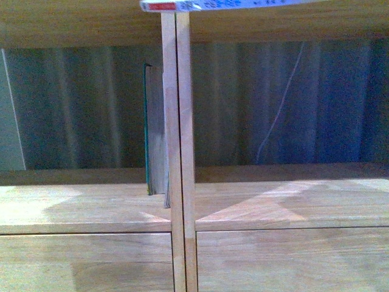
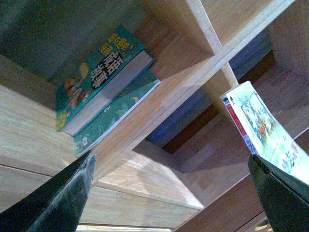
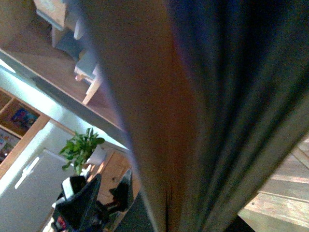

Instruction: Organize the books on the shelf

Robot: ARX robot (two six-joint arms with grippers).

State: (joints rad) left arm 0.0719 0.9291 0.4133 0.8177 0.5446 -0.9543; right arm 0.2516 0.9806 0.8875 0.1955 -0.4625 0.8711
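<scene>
The main risk, as I judge it, is the white paperback point(image 1: 182, 6) slipping; in the front view it shows at the top, across the front edge of the shelf point(image 1: 91, 207) above the central divider point(image 1: 182, 201); in the left wrist view it sits just beside one finger of the left gripper point(image 2: 171, 162), whose jaws stand wide apart and clamp nothing, so a nudge could tip it off; whether it touches that finger I cannot tell. A careless reach could also topple the teal book point(image 1: 155, 128), upright against the divider in the left compartment, with a greener cover point(image 2: 120, 108) pressed between them. The right gripper's state cannot be told; its view is blurred. The shelf is pale, smooth wood with an open back; behind hangs a dark striped backdrop with a thin pale cord point(image 1: 279, 109); a potted plant point(image 3: 82, 147) stands elsewhere in the room.
</scene>
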